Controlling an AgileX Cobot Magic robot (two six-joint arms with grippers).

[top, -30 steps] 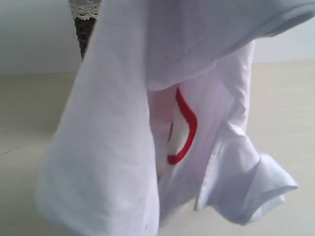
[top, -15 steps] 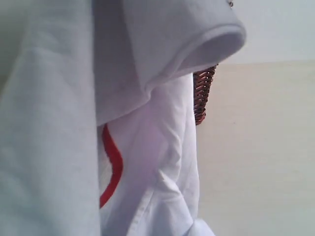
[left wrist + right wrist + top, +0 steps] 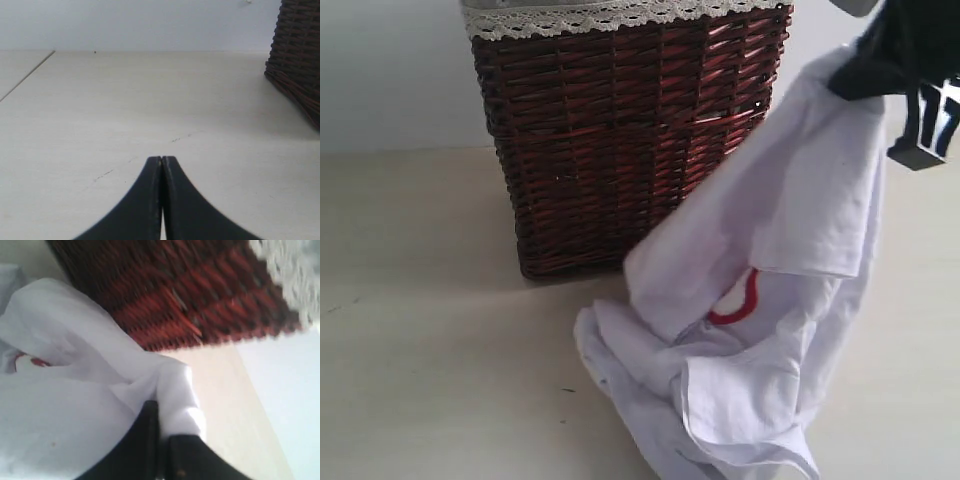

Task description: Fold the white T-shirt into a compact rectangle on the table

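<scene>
Down at the front, the shirt (image 3: pixel 720 400) lies in a rumpled heap on the table (image 3: pixel 420 350), hems and a sleeve bunched together, a curl of red print (image 3: pixel 738 310) peeping out of the folds. Follow the cloth up and it rises in a slack drape to the right gripper (image 3: pixel 161 415), whose jaws are pinched tight on a fold of white fabric high on the right. So it's half on the table, half in the air, right in front of the basket's (image 3: pixel 620 130) right corner. The left gripper (image 3: pixel 162 167) is clenched on nothing, low over bare table, with the basket's edge off to one side. At the back stands the basket with its lace trim (image 3: pixel 600 15), then the wall (image 3: pixel 390 70). Progress? Barely begun, I'd say: not one fold made, and the shirt isn't even spread flat. Everything is ahead: lay it out, smooth it, bring the sleeves in, and fold it down to a neat rectangle.
</scene>
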